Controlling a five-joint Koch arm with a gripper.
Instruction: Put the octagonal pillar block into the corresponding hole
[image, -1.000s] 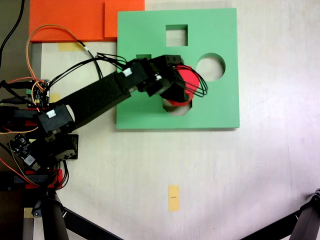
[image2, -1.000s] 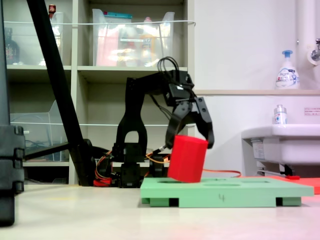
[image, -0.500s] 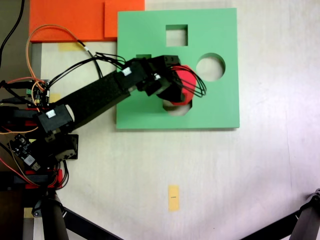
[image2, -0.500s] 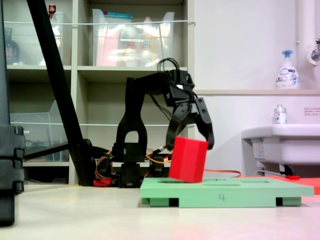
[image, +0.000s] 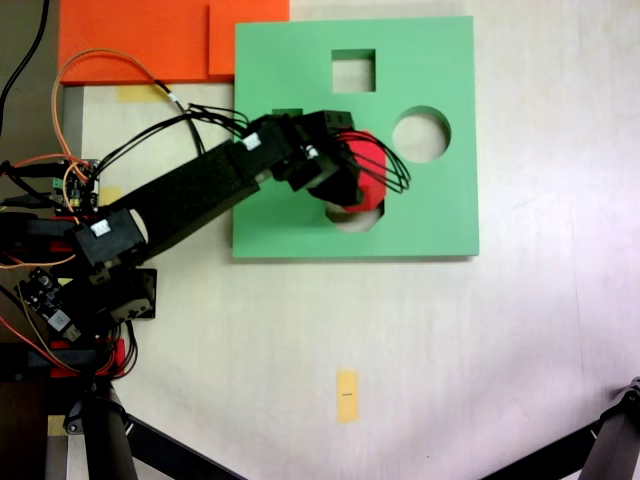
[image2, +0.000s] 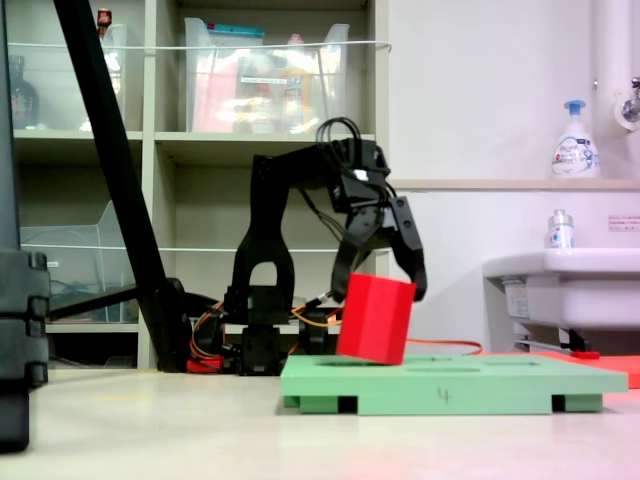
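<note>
One bright red foam block, the octagonal pillar block (image2: 376, 319), has matte faceted sides and stands tilted in the second exterior view, its lower edge touching the top of the green foam board (image2: 450, 384), a thick flat square slab with small notches along its near edge. In the first exterior view the board (image: 440, 215) shows a square cutout (image: 353, 70) near its far edge, a round cutout (image: 420, 134) toward the first exterior view's right edge, and the corresponding hole (image: 353, 219) near the board's near edge, partly covered by the block (image: 366, 170) and the arm. Black plastic fingers of the gripper (image2: 381, 268) straddle the block's upper part, clamped on it. Two orange foam sheets (image: 150, 38) lie at the board's far left corner.
</note>
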